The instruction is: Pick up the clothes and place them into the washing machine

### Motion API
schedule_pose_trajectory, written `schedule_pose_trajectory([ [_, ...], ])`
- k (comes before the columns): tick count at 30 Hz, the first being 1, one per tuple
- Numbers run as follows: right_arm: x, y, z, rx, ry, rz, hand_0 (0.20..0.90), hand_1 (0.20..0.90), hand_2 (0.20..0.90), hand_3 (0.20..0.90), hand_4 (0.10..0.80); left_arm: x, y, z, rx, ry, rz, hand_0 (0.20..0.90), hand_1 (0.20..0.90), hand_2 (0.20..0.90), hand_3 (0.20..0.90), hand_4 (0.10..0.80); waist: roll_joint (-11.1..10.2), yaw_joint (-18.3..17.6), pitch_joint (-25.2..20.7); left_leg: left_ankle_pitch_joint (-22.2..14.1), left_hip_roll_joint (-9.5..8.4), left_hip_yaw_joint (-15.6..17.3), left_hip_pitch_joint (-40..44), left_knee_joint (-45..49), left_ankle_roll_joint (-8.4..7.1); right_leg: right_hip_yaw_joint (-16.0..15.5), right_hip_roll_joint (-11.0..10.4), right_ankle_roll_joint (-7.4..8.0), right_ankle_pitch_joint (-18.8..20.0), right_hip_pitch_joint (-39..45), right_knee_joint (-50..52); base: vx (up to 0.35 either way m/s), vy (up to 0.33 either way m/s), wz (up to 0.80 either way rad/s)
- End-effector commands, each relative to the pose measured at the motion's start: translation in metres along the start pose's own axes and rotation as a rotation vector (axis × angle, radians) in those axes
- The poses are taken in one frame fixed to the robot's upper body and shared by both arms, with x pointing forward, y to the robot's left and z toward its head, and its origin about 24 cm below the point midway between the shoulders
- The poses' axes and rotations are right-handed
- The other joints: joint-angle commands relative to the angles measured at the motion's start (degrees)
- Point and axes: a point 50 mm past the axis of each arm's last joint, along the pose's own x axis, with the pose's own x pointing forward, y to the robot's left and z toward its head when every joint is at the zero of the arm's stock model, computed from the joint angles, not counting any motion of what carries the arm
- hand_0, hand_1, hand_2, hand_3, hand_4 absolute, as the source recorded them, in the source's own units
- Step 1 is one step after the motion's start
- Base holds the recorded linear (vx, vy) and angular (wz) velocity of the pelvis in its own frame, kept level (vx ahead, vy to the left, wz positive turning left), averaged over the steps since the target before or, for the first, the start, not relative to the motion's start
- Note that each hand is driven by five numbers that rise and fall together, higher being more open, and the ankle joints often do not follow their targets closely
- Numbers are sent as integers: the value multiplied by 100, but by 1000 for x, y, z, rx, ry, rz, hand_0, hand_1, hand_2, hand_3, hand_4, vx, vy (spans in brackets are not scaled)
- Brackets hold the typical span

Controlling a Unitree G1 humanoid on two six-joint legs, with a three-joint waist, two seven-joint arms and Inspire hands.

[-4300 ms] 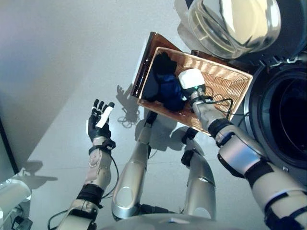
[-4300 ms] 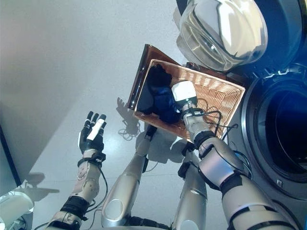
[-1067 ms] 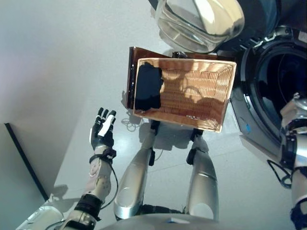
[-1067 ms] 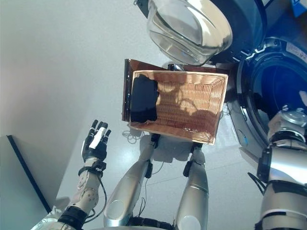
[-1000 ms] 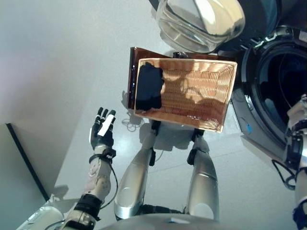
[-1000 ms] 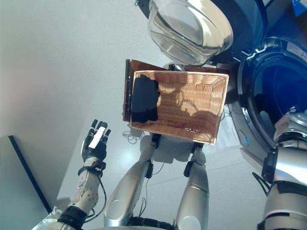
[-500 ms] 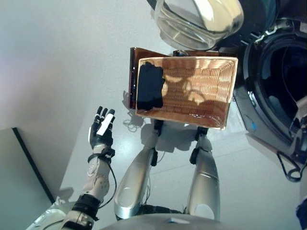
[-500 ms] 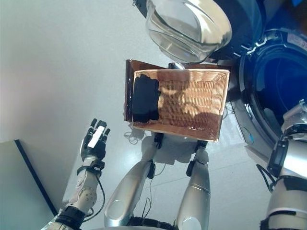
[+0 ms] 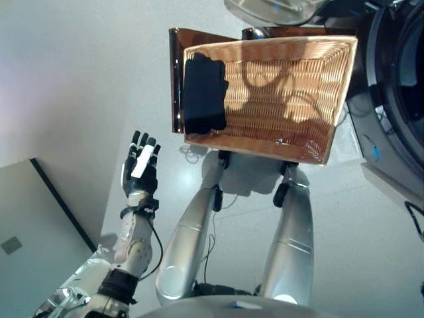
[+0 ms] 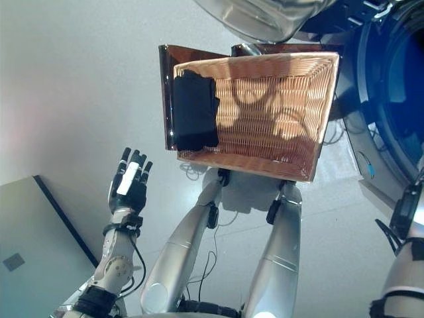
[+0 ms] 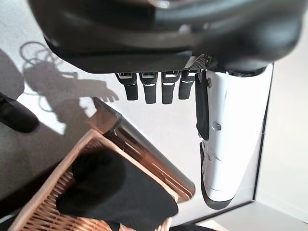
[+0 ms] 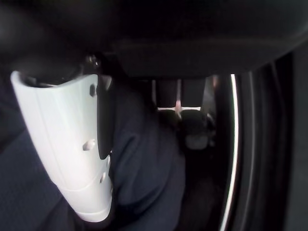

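Note:
A wicker basket [image 9: 265, 149] stands on the floor before me, with a black garment [image 9: 204, 96] lying at its left end. The washing machine [image 9: 397, 99] is at the right, its drum open. My right hand [image 12: 67, 144] shows only in its wrist view. It is inside the dark drum, with thumb and bent fingers [image 12: 192, 127] closed on a dark blue garment [image 12: 144, 173]. My left hand [image 9: 139, 173] is held up over the floor to the left of the basket, open and holding nothing.
The machine's round glass door [image 9: 278, 10] hangs open above the basket's far side. A brown board [image 9: 175, 79] stands against the basket's left wall. A grey panel [image 9: 33, 225] lies at the lower left. Bare floor spreads to the left.
The right hand took the blue garment out of the basket and carried it right into the drum, leaving the eye views. The camera has shifted. The left hand has stayed put.

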Motion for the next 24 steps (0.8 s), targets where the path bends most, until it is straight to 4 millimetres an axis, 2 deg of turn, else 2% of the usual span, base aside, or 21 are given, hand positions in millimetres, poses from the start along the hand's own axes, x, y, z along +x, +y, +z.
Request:
schedule_pose_trajectory([
  [1,14,-28,55,-213,-337,-65,200,200,200,200,300,-13,6,27,-32,-152,6,900,900,900,900,800,497,-246,-82,-444,401,102,-774,870,-555,98,346,-162,-795,-368,910,26,-37,5],
  [7,10,-24,73,-289,-426,-79,200,200,200,200,300,-12,-3,34,-45,-189,-34,900,900,900,900,800,424,-243,-82,-772,457,191,-1408,1720,-535,171,397,-233,-992,-1006,1574,-12,-12,0],
  [14,9,-25,79,-300,-435,-97,200,200,200,200,300,-9,-5,37,-54,-203,-29,900,900,900,900,800,349,-253,-82,-902,451,239,-1667,2058,-512,206,452,-261,-1081,-1267,1856,0,-1,-2],
  [15,10,-28,79,-294,-423,-131,398,398,398,398,441,-8,-2,36,-55,-198,-11,900,900,900,900,800,339,-237,-82,-922,428,248,-1702,2117,-502,209,465,-270,-1094,-1291,1890,0,0,0],
  [16,9,-28,79,-296,-427,-142,900,900,900,900,800,-8,-1,37,-57,-202,-7,900,900,900,900,800,344,-227,-82,-916,417,248,-1697,2107,-494,201,466,-267,-1093,-1304,1908,0,0,0],
  [24,8,-27,76,-288,-399,-171,900,900,900,900,800,-3,-1,42,-50,-222,10,900,900,900,900,800,324,-213,-82,-887,403,234,-1566,1986,-470,200,461,-279,-1113,-1196,1853,0,0,0],
])
